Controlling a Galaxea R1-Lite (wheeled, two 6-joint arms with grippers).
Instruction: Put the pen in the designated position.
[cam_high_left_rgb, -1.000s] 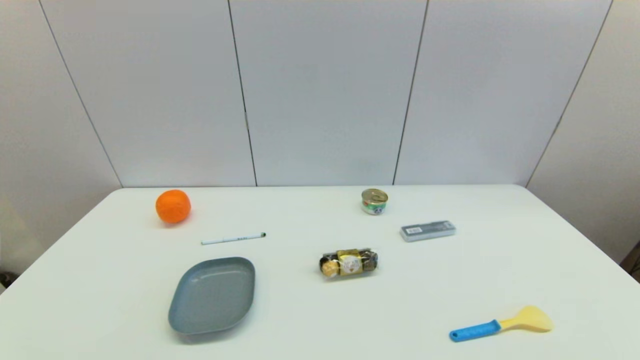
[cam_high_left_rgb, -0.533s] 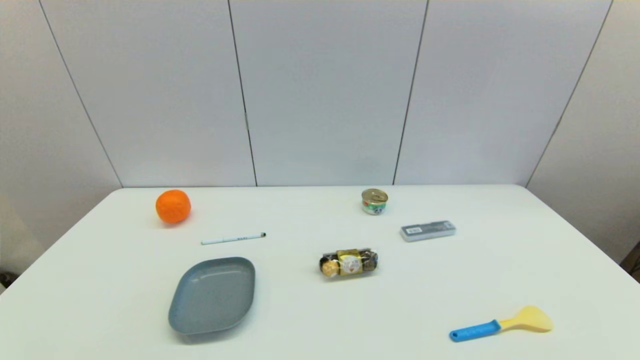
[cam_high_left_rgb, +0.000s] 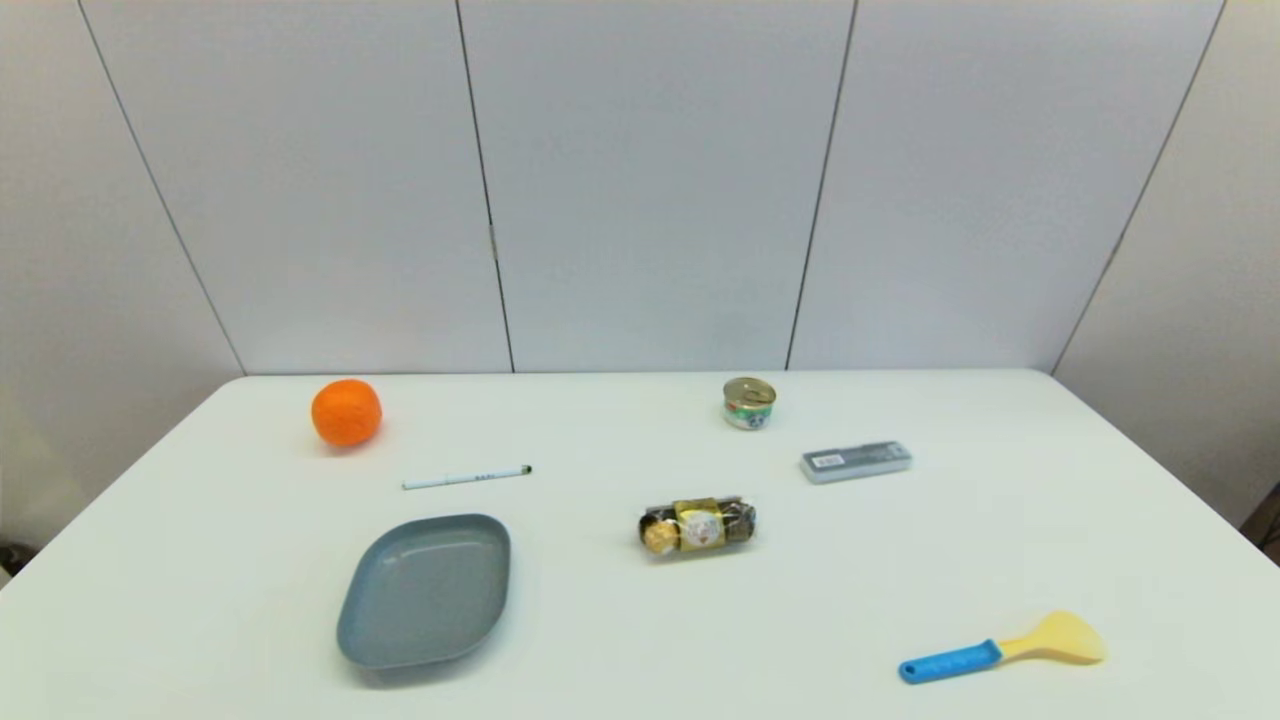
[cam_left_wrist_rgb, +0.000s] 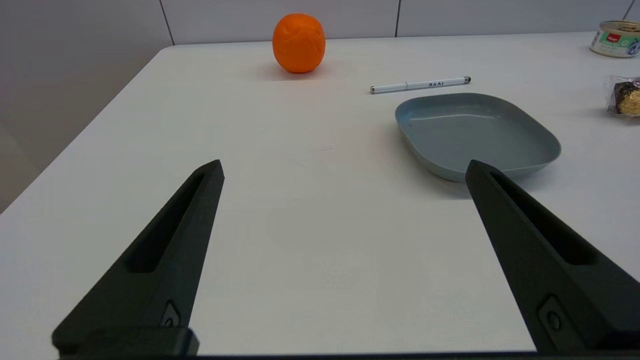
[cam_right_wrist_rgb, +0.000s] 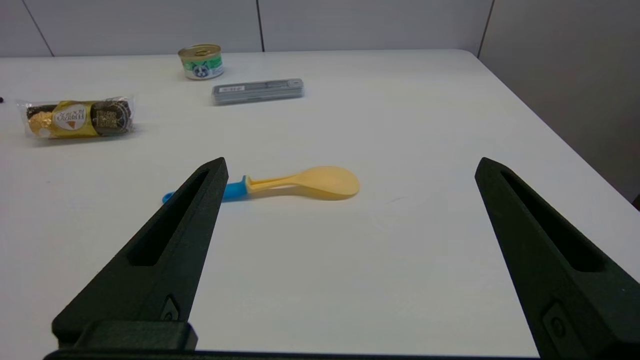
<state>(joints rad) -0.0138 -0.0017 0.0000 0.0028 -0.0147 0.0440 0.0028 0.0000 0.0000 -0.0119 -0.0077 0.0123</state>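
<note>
The pen (cam_high_left_rgb: 466, 478), slim and white with a black tip, lies flat on the white table left of centre, between the orange and the grey plate; the left wrist view shows the pen (cam_left_wrist_rgb: 420, 85) just beyond the plate. The designated position carries no mark that I can see. Neither arm shows in the head view. My left gripper (cam_left_wrist_rgb: 344, 167) hovers open over the near left table, well short of the pen. Over the near right table my right gripper (cam_right_wrist_rgb: 351, 164) is open too, with nothing between its fingers.
An orange (cam_high_left_rgb: 346, 411) sits far left, a grey plate (cam_high_left_rgb: 425, 590) near left. A chocolate pack (cam_high_left_rgb: 697, 526) lies mid-table, a small can (cam_high_left_rgb: 749, 402) and grey case (cam_high_left_rgb: 855, 461) behind it. A blue-handled yellow spatula (cam_high_left_rgb: 1002, 648) lies near right.
</note>
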